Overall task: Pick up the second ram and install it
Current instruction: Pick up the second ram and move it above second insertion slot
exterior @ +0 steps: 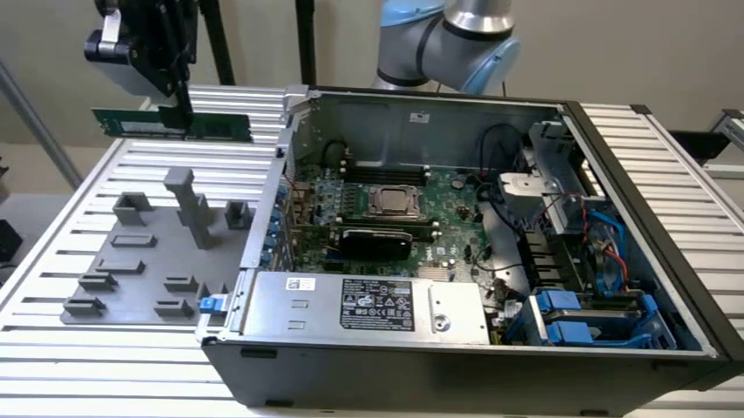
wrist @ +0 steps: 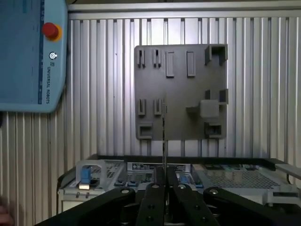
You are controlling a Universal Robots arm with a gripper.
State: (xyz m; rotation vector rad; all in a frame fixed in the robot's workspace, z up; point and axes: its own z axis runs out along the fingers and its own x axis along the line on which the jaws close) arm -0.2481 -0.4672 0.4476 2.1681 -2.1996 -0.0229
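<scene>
Claw point(exterior: 183, 117) point(wrist: 164, 178) clamped on ram point(exterior: 128, 123) point(wrist: 164, 134), which is held level in the air and seen edge-on from the wrist. Directly below the claw: slatted metal table point(exterior: 104, 357) carrying a grey fixture plate point(exterior: 139, 261) point(wrist: 178, 94). Below the claw and towards the exterior view's right: open computer case point(exterior: 465, 370). Behind the claw: beige wall point(exterior: 47, 26). Below the claw and to one side of the plate: blue pendant point(wrist: 28, 56) with a red button.
</scene>
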